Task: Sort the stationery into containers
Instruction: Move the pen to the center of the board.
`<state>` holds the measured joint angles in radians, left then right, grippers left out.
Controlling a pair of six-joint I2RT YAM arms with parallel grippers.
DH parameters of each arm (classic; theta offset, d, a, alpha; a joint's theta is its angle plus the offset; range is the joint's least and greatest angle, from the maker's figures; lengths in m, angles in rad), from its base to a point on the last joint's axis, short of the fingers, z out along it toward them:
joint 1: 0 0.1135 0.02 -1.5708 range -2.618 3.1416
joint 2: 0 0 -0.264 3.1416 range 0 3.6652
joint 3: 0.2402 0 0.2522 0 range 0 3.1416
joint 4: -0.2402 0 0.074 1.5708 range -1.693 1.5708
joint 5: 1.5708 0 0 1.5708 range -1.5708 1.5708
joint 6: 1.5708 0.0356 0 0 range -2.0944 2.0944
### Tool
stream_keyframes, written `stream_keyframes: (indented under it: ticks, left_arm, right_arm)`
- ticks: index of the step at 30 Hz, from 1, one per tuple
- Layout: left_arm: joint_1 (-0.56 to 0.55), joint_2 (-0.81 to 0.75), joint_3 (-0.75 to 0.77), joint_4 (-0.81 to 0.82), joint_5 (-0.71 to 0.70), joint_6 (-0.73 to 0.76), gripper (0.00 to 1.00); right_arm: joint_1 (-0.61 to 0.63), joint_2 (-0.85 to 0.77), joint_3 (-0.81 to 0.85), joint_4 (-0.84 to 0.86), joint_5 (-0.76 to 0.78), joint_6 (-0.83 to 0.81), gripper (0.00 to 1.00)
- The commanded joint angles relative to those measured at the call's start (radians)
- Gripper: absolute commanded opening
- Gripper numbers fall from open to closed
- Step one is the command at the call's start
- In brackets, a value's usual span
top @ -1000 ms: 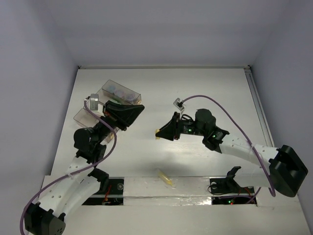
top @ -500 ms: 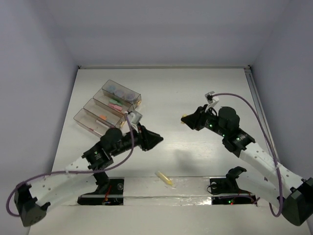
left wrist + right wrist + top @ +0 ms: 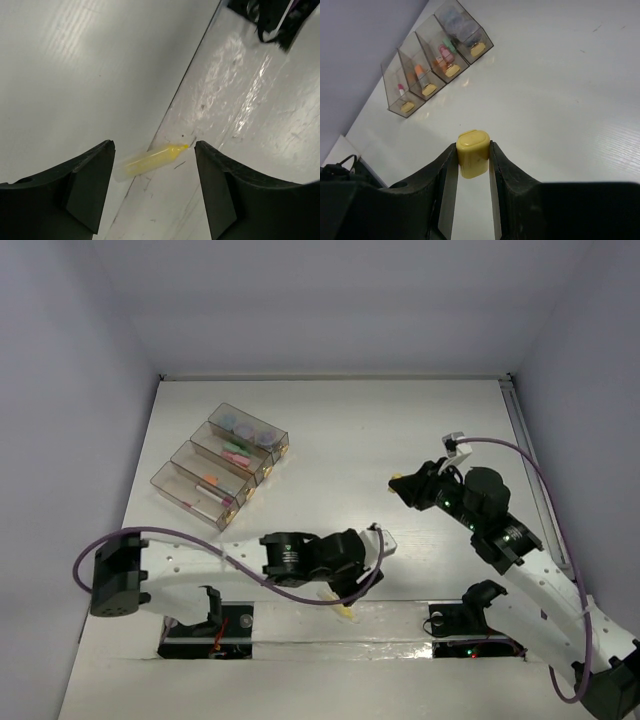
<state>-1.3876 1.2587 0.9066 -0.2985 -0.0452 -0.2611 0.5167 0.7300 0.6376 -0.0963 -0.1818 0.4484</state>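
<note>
Four clear smoky containers [image 3: 222,466] stand in a row at the left rear, also in the right wrist view [image 3: 438,56]. They hold blue-grey discs [image 3: 245,427], pink and green sticks [image 3: 237,453], an orange stick [image 3: 210,480] and a red-tipped pen [image 3: 190,502]. A yellow stick [image 3: 150,160] lies on the seam at the table's near edge [image 3: 346,614]. My left gripper [image 3: 154,146] hovers over it, open, one finger on either side. My right gripper [image 3: 472,150] is shut on another stubby yellow stick [image 3: 473,160], held above the table right of centre [image 3: 400,483].
A pale, scuffed strip [image 3: 400,625] runs along the near edge with the arm mounts and cables [image 3: 470,605] on it. White walls close the table at the back and sides. A rail [image 3: 525,450] lines the right edge.
My left arm swung from the containers down to the near edge and its jaws opened over the yellow stick. My right gripper carried its yellow stick to the right.
</note>
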Motion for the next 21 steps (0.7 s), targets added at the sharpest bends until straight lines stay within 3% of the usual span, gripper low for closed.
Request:
stream_keyframes:
  ticks: [1,5,6,7,8,11,14,21]
  left_arm:
    - [-0.013,0.079,0.035,-0.110,0.008,0.105,0.64]
    - [-0.013,0.165,0.046,-0.139,0.030,0.083,0.64]
    - [-0.013,0.188,0.046,-0.149,0.025,0.050,0.50]
    - [-0.013,0.188,0.043,-0.149,0.025,0.033,0.50]
    - [-0.013,0.183,0.035,-0.131,0.040,0.016,0.31]
    - [-0.013,0.104,-0.024,-0.064,0.087,-0.079,0.02]
    - [-0.001,0.022,-0.083,-0.045,0.084,-0.193,0.00]
    - [-0.001,-0.068,-0.224,0.025,0.226,-0.358,0.00]
  right_arm:
    - [-0.014,-0.043,0.019,-0.022,0.033,-0.023,0.00]
    - [-0.014,-0.101,0.034,-0.055,0.050,-0.028,0.00]
    - [-0.014,-0.110,0.042,-0.072,0.059,-0.031,0.00]
    - [-0.014,-0.110,0.042,-0.072,0.061,-0.031,0.00]
    - [-0.014,-0.115,0.046,-0.077,0.062,-0.033,0.00]
    - [-0.014,-0.115,0.047,-0.079,0.062,-0.033,0.00]
    - [-0.014,-0.109,0.042,-0.072,0.056,-0.030,0.00]
    - [-0.014,-0.083,0.033,-0.048,0.031,-0.024,0.00]
